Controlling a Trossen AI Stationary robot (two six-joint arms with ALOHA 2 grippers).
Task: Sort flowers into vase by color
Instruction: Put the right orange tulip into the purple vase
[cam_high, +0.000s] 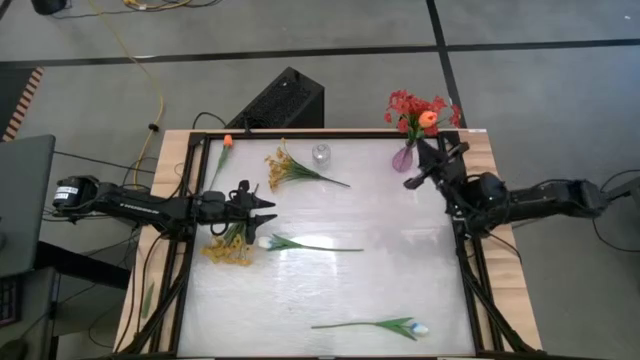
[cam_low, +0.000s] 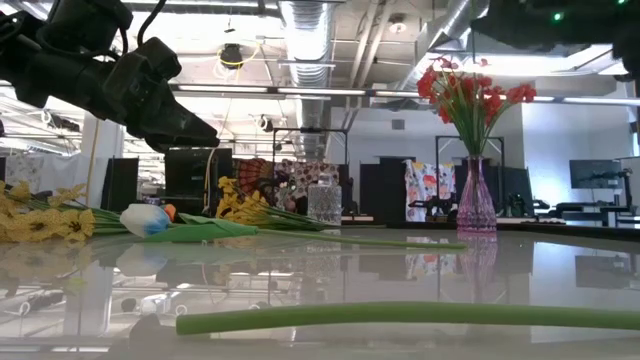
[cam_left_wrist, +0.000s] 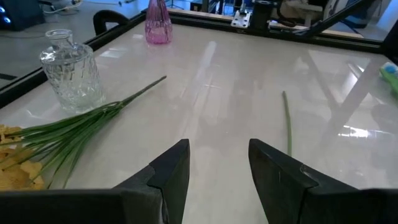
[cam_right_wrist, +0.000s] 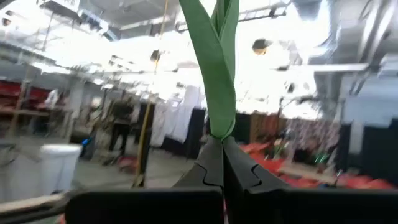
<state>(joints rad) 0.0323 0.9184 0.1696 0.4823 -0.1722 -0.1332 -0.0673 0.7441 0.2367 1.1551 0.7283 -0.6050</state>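
The right pincer (cam_right_wrist: 222, 163) is clenched on the green stem and leaf of an orange tulip (cam_high: 428, 118), gripping high on the stalk so the bud stands above the fingers. In the high view that pincer (cam_high: 432, 158) sits at the far right corner of the table (cam_high: 400, 280), just beside the pink vase (cam_high: 403, 158), with the orange bud up among the red flowers (cam_high: 405, 104). Holding the stalk near its upper end seems meant to leave the lower tip free to drop into the narrow neck; whether the tip is already inside I cannot tell.

The pink vase (cam_low: 476, 200) already carries the red cluster (cam_low: 470, 92), upright and fanned out. The other container, a clear glass vase (cam_high: 321, 154) at the far middle of the table, looks empty; in the left wrist view it (cam_left_wrist: 71, 73) stands just beside the stems of a yellow spray (cam_left_wrist: 74, 130).

The left pincer (cam_left_wrist: 217, 171) is released, its fingers apart and grasping nothing, hovering over the left side of the table (cam_high: 262, 212), probably waiting for its turn.

Still lying loose are a second orange tulip (cam_high: 228, 142) at the far left, a yellow spray (cam_high: 285, 168) near the clear vase, another yellow spray (cam_high: 228, 250) at the left, a white tulip (cam_high: 290, 243) in the middle, and a white tulip (cam_high: 385, 325) at the near edge.
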